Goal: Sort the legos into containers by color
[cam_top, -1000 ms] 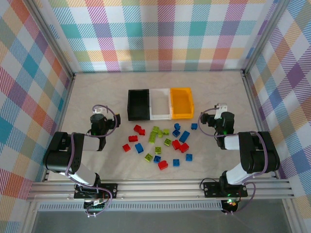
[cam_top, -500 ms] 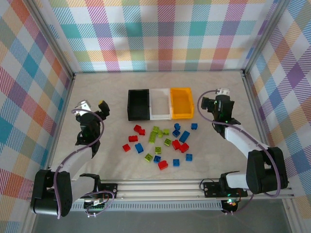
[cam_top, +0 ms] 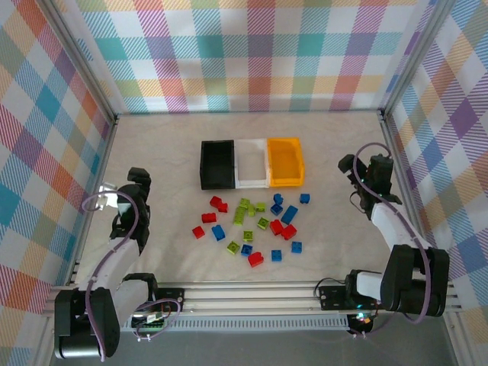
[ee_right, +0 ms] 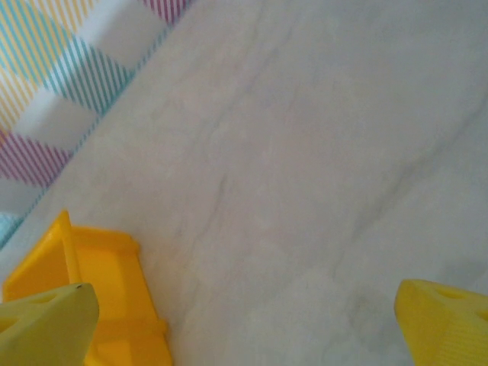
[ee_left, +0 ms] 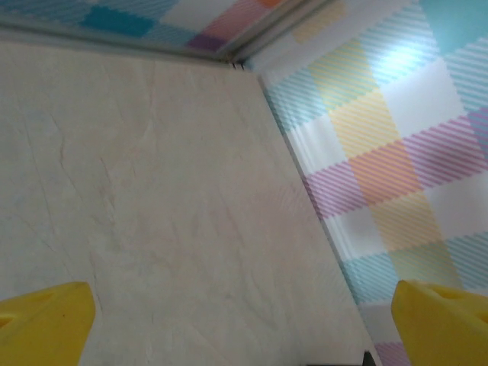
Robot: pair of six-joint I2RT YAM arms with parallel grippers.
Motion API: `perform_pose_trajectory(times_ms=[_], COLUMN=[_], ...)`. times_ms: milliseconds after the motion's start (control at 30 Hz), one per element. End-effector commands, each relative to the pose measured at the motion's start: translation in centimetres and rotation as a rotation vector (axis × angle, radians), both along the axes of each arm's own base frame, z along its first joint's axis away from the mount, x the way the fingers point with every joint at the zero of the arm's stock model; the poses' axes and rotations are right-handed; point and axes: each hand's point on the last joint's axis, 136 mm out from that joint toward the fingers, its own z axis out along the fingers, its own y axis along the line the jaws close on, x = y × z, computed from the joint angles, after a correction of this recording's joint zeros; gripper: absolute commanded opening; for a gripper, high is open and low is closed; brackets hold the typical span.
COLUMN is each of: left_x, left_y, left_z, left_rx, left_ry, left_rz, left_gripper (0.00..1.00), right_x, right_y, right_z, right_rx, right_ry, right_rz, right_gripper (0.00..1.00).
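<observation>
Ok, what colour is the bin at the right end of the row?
The right-end bin is yellow-orange, clearest in the top external view.

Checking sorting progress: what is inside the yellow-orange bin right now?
From above, the yellow-orange bin looks empty, its bare floor showing. The legos lie on the table in front. Its near wall may hide a thin strip.

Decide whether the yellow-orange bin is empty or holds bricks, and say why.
Empty. From above, the yellow-orange bin shows a bare floor; the legos lie loose on the table before it.
</observation>
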Motion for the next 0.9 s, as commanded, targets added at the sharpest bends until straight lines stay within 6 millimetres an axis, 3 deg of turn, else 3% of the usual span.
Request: perform_pose_trajectory(times_ms=[0, 200, 333, 433, 567, 767, 867], left_x=[2.0, 3.3, 3.3, 2.6, 2.0, 0.7, 0.4], left_y=[-1.8, -4.5, -7.3, -9.7, -12.8, -14.2, -14.6], left_z=[2.9, 2.2, -0.4, -1.4, -2.3, -5.7, -6.1], left_rx=[0.002, -0.004, -0.023, 0.119, 0.135, 0.049, 0.055], left_ry=[-0.034, 0.141, 0.369, 0.493, 0.542, 0.697, 0.697], left_rz=[-0.135, -0.305, -0.438, -0.495, -0.623, -0.688, -0.705], left_gripper=[1.0, 1.0, 1.0, 1.0, 1.0, 1.0, 1.0], right_x=[-0.1, -2.2, -3.2, -3.3, -2.9, -1.7, -1.5], right_y=[3.0, 6.6, 9.5, 10.9, 12.6, 13.7, 14.0], right_z=[1.1, -2.5, -4.8, -6.5, -7.9, -9.6, -10.1], right_rx=[0.054, -0.089, -0.192, -0.231, -0.253, -0.289, -0.302], right_ry=[0.043, 0.308, 0.419, 0.484, 0.506, 0.536, 0.543], right_rz=[0.135, 0.308, 0.422, 0.474, 0.514, 0.529, 0.535], right_gripper=[1.0, 1.0, 1.0, 1.0, 0.91, 0.75, 0.67])
